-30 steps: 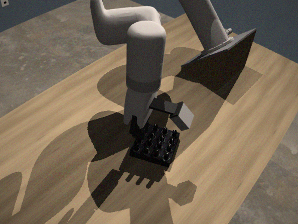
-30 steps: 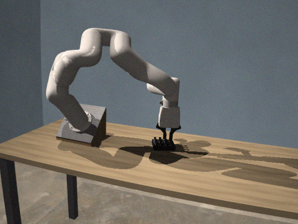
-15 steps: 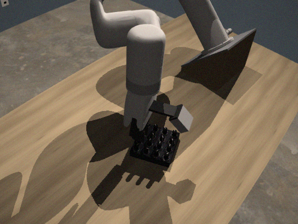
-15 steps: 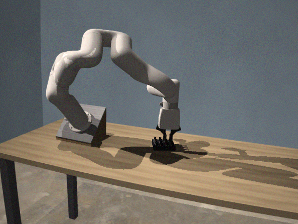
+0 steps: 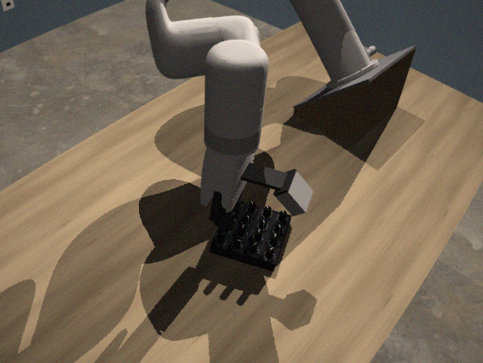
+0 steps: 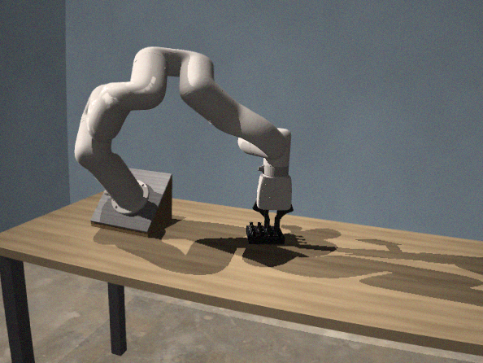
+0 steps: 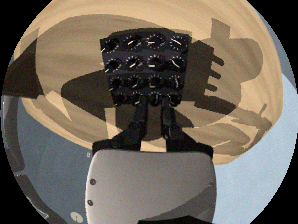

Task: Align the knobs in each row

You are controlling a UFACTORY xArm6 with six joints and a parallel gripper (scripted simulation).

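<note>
Knob box [image 5: 252,240] on a wooden table [image 6: 366,293].
Narrowly parted fingers [image 6: 271,221] straddle a knob at the box's edge; grip cannot be told; blue wall [image 6: 366,102] behind.

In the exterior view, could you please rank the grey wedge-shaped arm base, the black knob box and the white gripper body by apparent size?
1. Grey wedge-shaped arm base, largest.
2. White gripper body.
3. Black knob box, smallest.
The base stands at a different distance from the camera, so this order holds for looks only.

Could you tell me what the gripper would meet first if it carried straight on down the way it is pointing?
The gripper points straight down at the knob box; it would likely meet a knob in the edge row nearest the wrist camera, though which one is unclear.
</note>
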